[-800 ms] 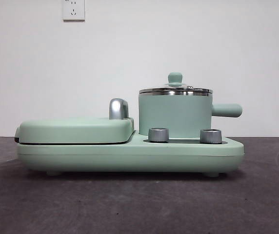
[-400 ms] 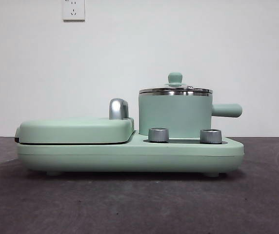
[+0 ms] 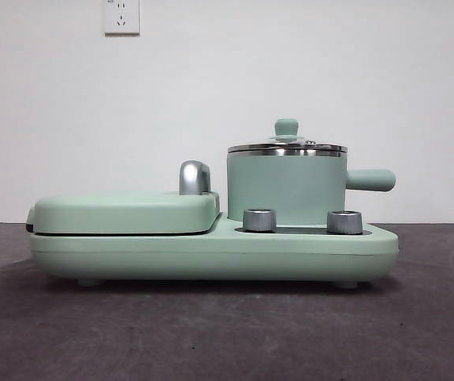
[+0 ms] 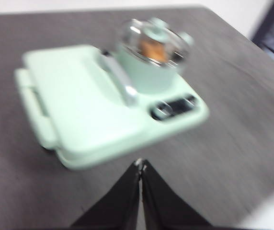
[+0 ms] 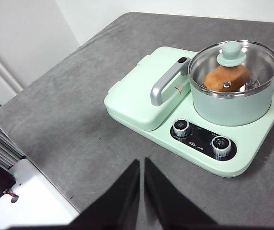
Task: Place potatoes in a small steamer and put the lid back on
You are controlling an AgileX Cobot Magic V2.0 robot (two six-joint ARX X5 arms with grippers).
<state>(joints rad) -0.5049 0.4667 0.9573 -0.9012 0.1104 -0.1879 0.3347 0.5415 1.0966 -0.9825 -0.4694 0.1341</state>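
Note:
The mint-green small steamer [image 3: 286,187] stands on the right half of a green cooker base [image 3: 211,254], its stubby handle pointing right. The lid [image 3: 287,146] with its green knob sits on the steel rim. Through the glass of the lid [image 5: 233,61] a tan-orange potato [image 5: 223,76] lies inside the steamer [image 5: 233,108]; in the blurred left wrist view it shows as an orange patch [image 4: 152,49]. My left gripper [image 4: 141,165] is shut and holds nothing, high and back from the cooker. Well off from the cooker, my right gripper [image 5: 142,163] is shut on nothing too.
A flat green griddle cover [image 3: 124,213] with a steel handle [image 3: 194,177] fills the base's left half. Two steel knobs [image 3: 259,220] sit on the front of the base. Dark grey table [image 5: 70,110] lies all round, with its edge and a white surface [image 5: 27,201] nearby.

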